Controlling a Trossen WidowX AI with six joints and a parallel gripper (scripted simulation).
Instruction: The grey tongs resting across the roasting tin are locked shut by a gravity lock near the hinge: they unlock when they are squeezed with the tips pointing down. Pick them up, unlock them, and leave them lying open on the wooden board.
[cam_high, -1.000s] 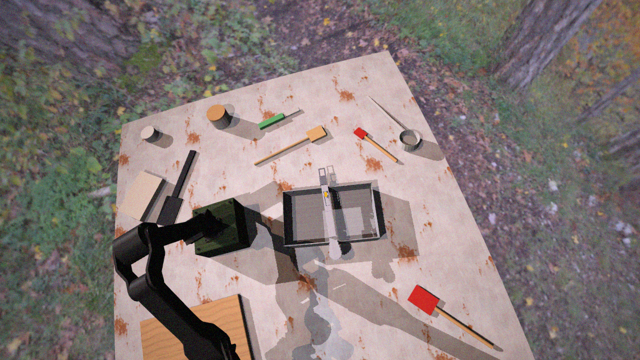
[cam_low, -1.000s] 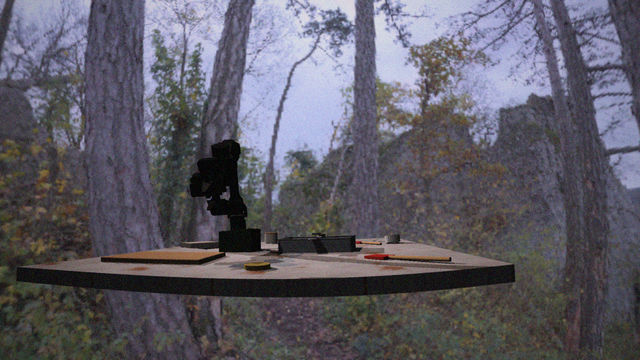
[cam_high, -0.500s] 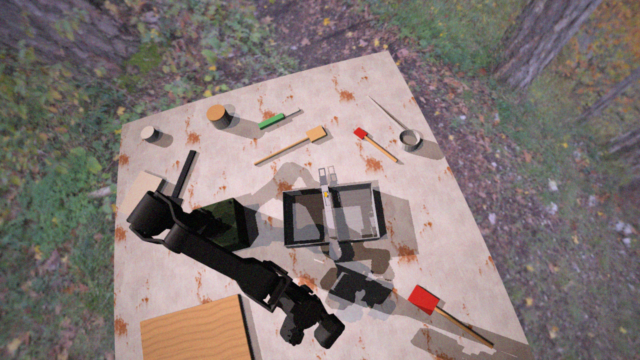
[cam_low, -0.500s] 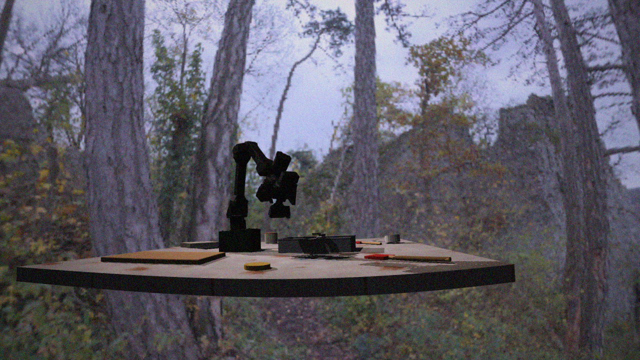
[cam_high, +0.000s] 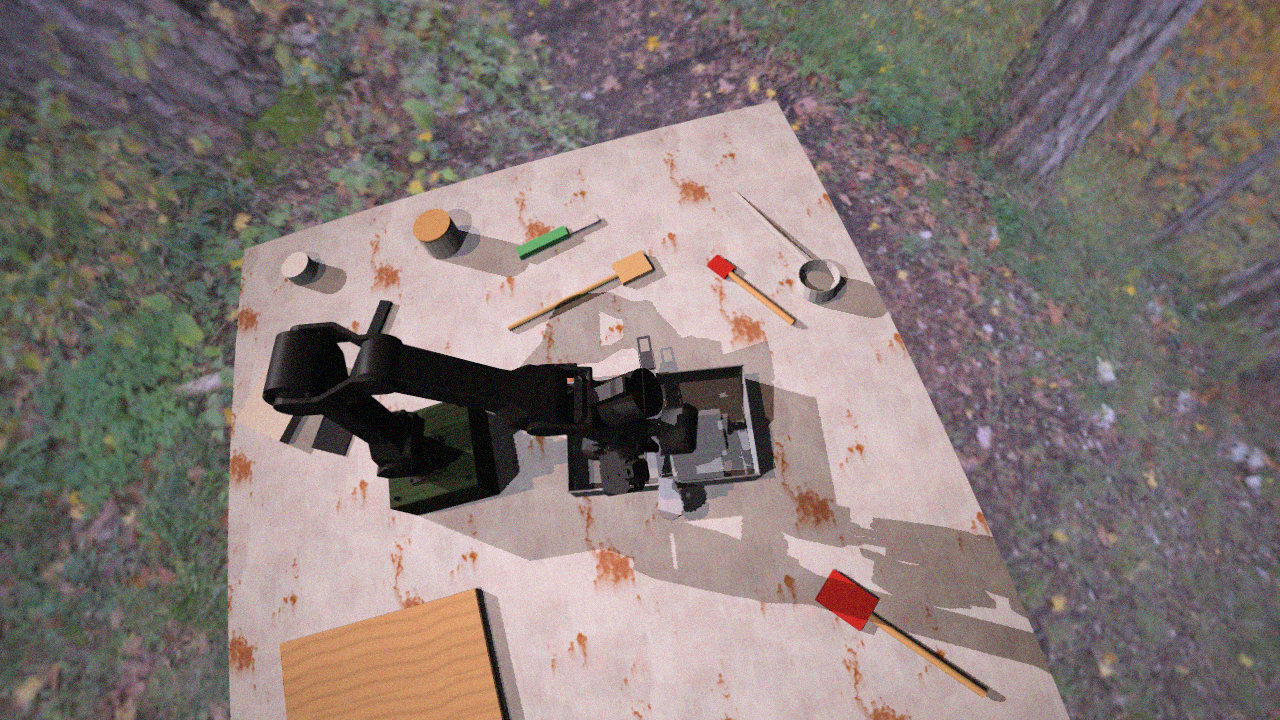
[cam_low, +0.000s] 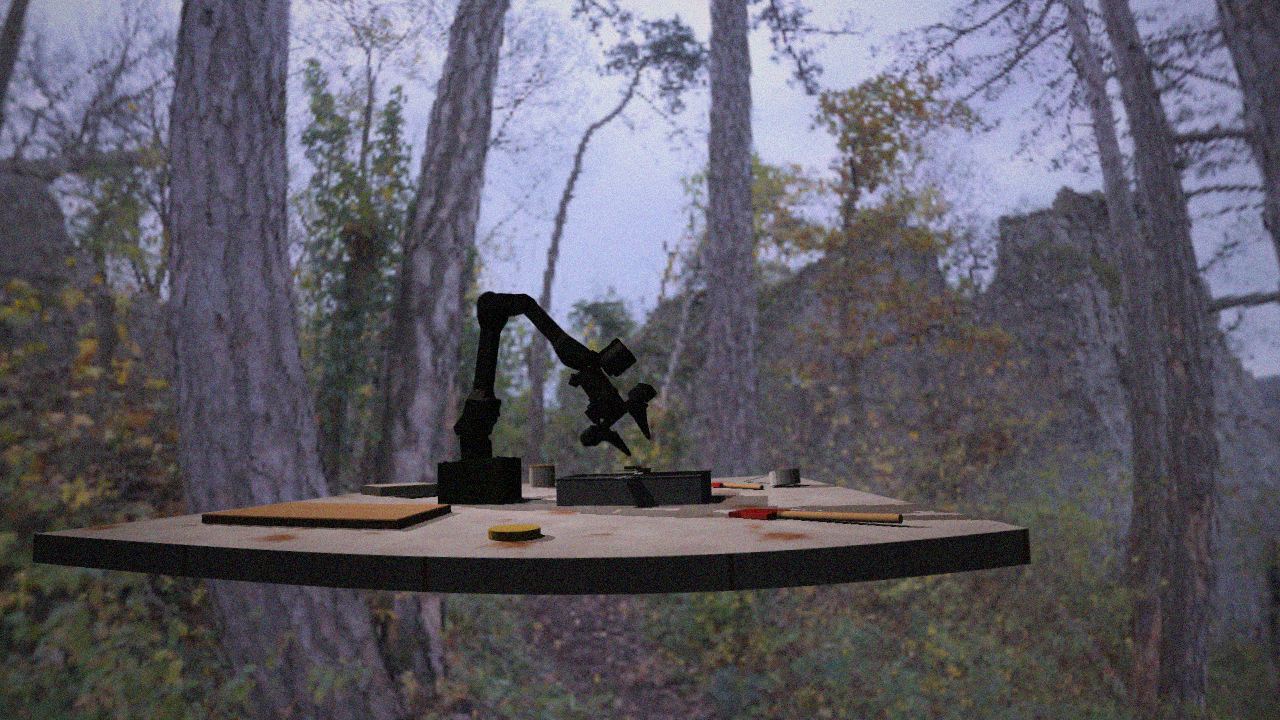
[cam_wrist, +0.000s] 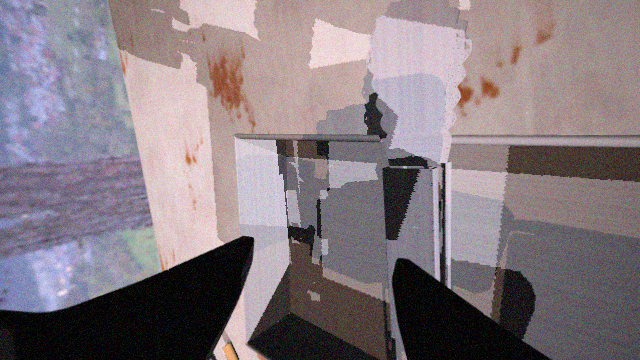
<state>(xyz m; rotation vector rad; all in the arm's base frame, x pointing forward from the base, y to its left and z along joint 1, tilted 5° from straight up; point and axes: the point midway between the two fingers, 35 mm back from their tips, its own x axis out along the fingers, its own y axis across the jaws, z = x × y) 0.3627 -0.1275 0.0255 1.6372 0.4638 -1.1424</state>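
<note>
The grey tongs (cam_high: 669, 497) (cam_low: 636, 469) (cam_wrist: 412, 55) lie across the roasting tin (cam_high: 753, 429) (cam_low: 590, 490) (cam_wrist: 300, 137). Their pale scalloped head sticks out over one long rim, and the narrow far end shows past the opposite rim. In the top view the arm hides their middle. My gripper (cam_low: 639, 445) (cam_wrist: 323, 258) is open and empty, tilted downward above the tin. In the wrist view the tongs are right of the gap, with the right finger in front of them. The wooden board (cam_high: 384, 662) (cam_low: 331, 513) lies apart from the tin, at the lower left in the top view.
A red-headed tool (cam_high: 845, 598) (cam_low: 754, 514) lies at the lower right in the top view. A yellow disc (cam_low: 514, 532) is near the edge in the exterior view. A wooden-headed tool (cam_high: 633, 266), a small red-headed tool (cam_high: 721, 266), a green-handled tool (cam_high: 542, 242) and cylinders are beyond the tin.
</note>
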